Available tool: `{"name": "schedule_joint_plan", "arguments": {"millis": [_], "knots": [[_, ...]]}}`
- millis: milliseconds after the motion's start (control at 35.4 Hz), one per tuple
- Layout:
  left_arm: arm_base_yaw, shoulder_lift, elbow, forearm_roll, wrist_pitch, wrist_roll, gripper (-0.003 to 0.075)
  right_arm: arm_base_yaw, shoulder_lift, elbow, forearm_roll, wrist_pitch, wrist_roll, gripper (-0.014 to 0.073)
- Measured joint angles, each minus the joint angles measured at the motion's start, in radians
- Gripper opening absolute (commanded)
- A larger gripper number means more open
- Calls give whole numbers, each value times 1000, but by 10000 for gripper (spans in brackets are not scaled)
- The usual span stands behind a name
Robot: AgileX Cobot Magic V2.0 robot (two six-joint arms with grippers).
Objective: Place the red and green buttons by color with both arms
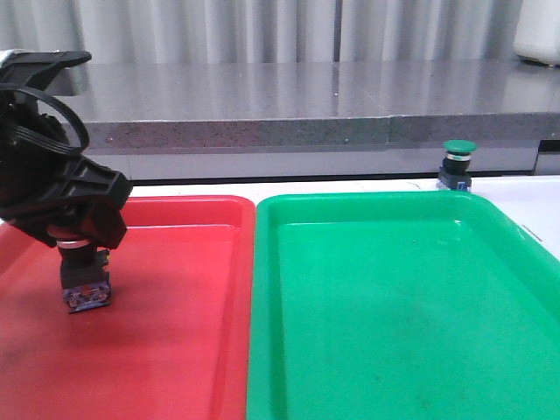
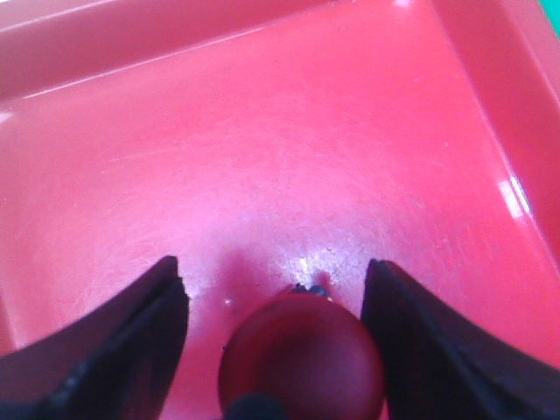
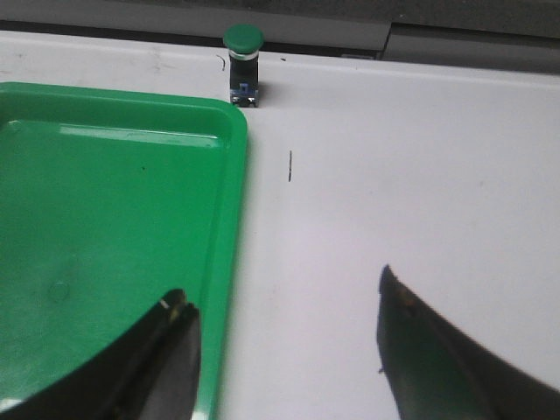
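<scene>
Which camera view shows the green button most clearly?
The right wrist view: the green button stands whole on the white table, just beyond the green tray's corner. The front view shows it small and far, behind the tray. The left wrist view misses it.

Bright, even overhead light — glare streaks on the red tray (image 2: 289, 166) (near pincer blurred)

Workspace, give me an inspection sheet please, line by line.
Surface: white table, one short dark mark.
Job's things: red button standing upright in the red tray; green button on the table behind the green tray, outside it.
Clutter: nothing seen.
Grippers: left tool open, fingers either side of the red cap with gaps; right tool open, empty, over the green tray's edge.
Cables: black loops on the left arm.
Surroundings: grey stone ledge, curtain behind.
</scene>
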Motion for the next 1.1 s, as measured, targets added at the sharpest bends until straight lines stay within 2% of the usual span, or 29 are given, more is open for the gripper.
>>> {"name": "schedule_joint_plan", "arguments": {"millis": [198, 367, 593, 932, 1102], "knots": [[0, -17, -15, 0, 38, 0, 449, 0, 0, 0, 0, 0, 0, 468], [0, -147, -29, 0, 105, 0, 449, 0, 0, 0, 0, 0, 0, 468], [0, -471, -8, 0, 258, 0, 449, 0, 0, 0, 0, 0, 0, 468], [0, -1035, 122, 0, 361, -28, 449, 0, 0, 0, 0, 0, 0, 468], [0, -1248, 171, 4, 423, -49, 449, 0, 0, 0, 0, 0, 0, 468]]}}
